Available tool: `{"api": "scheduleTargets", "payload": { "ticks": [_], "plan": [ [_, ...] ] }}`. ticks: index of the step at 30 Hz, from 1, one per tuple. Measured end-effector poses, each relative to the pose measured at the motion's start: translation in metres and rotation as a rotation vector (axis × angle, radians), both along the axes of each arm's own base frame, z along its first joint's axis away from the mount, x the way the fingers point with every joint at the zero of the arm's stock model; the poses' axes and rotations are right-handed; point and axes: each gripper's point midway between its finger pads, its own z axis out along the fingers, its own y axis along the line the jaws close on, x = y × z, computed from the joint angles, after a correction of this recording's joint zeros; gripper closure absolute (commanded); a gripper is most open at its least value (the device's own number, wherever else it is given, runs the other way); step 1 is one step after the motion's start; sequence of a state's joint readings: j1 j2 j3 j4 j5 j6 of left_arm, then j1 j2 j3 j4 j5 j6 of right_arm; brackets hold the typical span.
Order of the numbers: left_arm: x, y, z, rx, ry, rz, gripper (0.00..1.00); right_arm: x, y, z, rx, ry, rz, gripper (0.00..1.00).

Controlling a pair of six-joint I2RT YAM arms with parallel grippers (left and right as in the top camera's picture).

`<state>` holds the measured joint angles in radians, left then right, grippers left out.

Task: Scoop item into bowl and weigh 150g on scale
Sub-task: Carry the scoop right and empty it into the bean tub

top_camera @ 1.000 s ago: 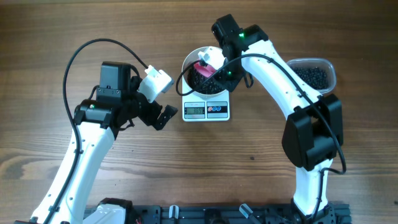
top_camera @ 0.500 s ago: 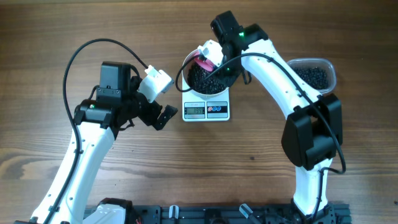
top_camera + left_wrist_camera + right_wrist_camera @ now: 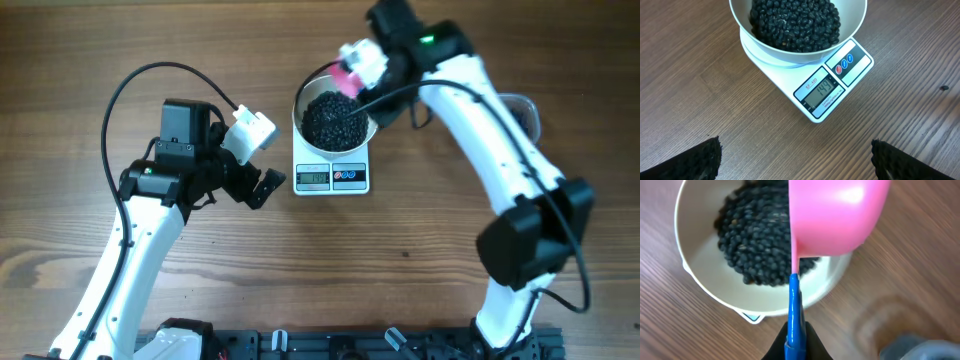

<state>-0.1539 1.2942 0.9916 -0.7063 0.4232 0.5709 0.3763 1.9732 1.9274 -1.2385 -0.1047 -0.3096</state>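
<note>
The black beans sit heaped in the white bowl, which stands on the small white scale in the middle of the wooden surface, its display showing 149. The right fingers are pressed together on the blue handle of a pink scoop, held above the bowl's rim with its rounded back facing up. The left fingers are spread wide with nothing between them, hanging above the surface just to the left of the scale.
</note>
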Motion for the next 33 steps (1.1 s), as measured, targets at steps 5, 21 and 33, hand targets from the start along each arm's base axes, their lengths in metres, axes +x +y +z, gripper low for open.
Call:
{"api": "scheduleTargets", "payload": {
  "ticks": [5, 21, 33],
  "plan": [
    [0.000, 0.000, 0.000, 0.000, 0.000, 0.000, 0.00, 0.011, -0.046, 0.021, 0.084, 0.007, -0.233, 0.96],
    [0.000, 0.000, 0.000, 0.000, 0.000, 0.000, 0.00, 0.032, -0.080, 0.033, 0.320, 0.089, -0.681, 0.96],
    [0.000, 0.000, 0.000, 0.000, 0.000, 0.000, 0.00, -0.050, -0.148, 0.012, -0.046, 0.320, -0.938, 0.96]
  ]
}}
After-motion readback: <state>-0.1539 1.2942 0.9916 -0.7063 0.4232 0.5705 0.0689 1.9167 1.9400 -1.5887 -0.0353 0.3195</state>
